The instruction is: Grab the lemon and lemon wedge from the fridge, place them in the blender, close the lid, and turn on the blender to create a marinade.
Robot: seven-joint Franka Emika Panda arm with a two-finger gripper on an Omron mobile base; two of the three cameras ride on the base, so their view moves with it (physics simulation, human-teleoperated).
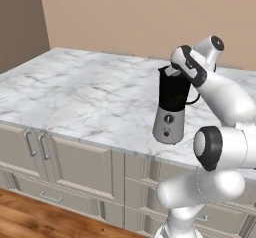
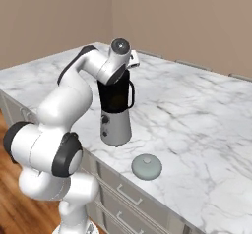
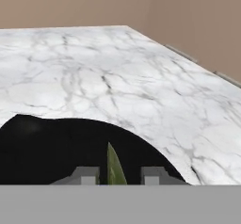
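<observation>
In the left base view the blender (image 1: 170, 107) stands on the marble tabletop (image 1: 85, 97), near its front edge, black jug on a silver-grey base whose two dark knobs face the camera. The white arm rises from five o'clock and bends over the jug's mouth; the hand covers the jug's top, so the claw itself is hidden here. Cabinet doors and drawers (image 1: 70, 167) run below the tabletop, with wood floor (image 1: 40, 217) at seven o'clock.

The right base view gives the other side: the jug's looped handle points toward three o'clock, and the lid (image 2: 146, 167) lies flat on the tabletop at about five o'clock from the blender, near it but apart, close to the front edge. The wrist sits directly over the jug's open top.

In the hand view the claw (image 3: 115, 177) points down over the jug's dark mouth. Its two tips stand slightly apart, with a thin yellow-green sliver (image 3: 113, 166) upright between them; whether they pinch it or have let go I cannot tell. Marble stretches away toward twelve o'clock.
</observation>
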